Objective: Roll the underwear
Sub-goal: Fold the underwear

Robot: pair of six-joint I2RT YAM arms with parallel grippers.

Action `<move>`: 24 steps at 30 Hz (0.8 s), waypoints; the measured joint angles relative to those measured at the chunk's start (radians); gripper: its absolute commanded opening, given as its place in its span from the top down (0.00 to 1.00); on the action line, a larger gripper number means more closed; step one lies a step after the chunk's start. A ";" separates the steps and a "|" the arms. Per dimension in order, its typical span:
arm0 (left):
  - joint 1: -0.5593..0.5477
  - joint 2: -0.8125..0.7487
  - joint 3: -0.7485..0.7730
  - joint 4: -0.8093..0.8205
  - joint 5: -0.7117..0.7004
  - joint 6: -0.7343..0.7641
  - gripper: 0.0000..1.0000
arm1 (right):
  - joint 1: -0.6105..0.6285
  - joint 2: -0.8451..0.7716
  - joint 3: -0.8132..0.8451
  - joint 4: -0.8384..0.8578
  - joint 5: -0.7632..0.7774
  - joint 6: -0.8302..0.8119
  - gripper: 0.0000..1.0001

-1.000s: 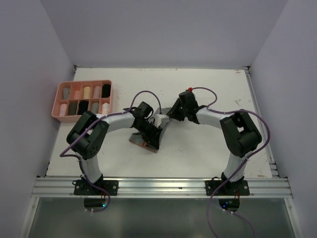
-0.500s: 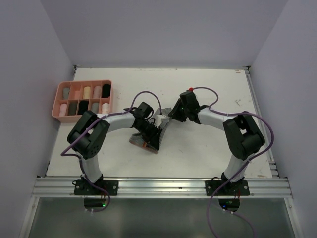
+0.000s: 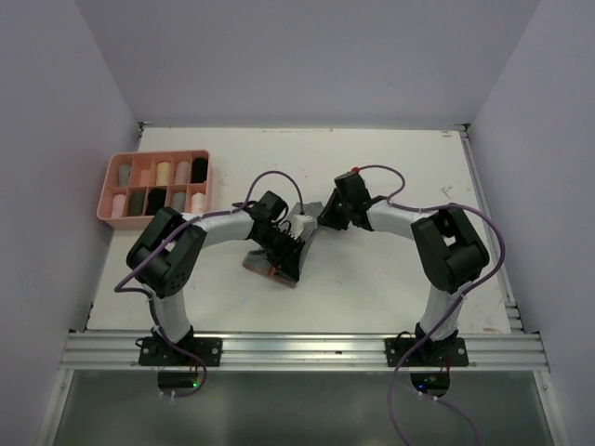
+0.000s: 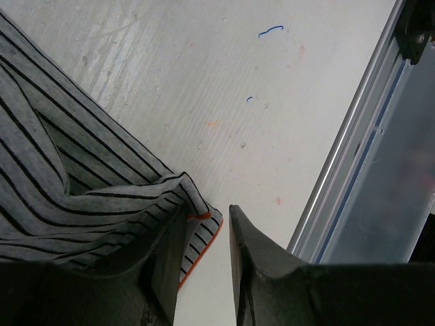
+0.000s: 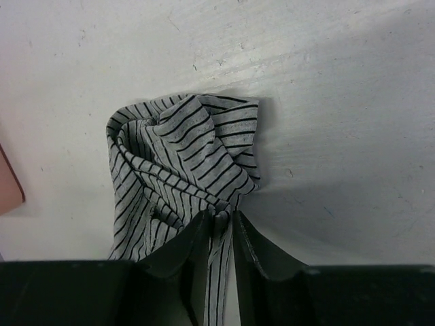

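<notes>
Underwear [image 5: 183, 156] – pinched by both claws [image 4: 204, 234] [image 5: 219, 231] – pink tray [image 3: 156, 186] well apart

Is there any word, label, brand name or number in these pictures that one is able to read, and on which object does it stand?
None can be read.
Striped underwear: stripes and an orange edge, no label visible.
Pink tray: no lettering visible.
Table: only a blue scribble, not a letter.

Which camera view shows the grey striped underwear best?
The right wrist view: the striped underwear lies bunched and unobstructed there. The left wrist view shows only part of it, with one orange-trimmed corner; the top view mostly hides it under the arms.
</notes>
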 measured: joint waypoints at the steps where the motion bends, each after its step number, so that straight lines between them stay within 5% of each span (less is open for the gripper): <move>1: 0.000 0.000 0.000 0.000 0.000 0.000 0.64 | 0.000 0.006 0.004 0.000 0.000 -0.003 0.79; 14: 0.000 0.000 0.000 0.000 0.000 0.000 0.64 | -0.002 0.023 0.084 -0.003 -0.001 -0.039 1.00; 24: 0.000 0.000 0.000 0.000 0.000 0.000 0.63 | -0.027 0.084 0.116 -0.005 -0.002 -0.064 1.00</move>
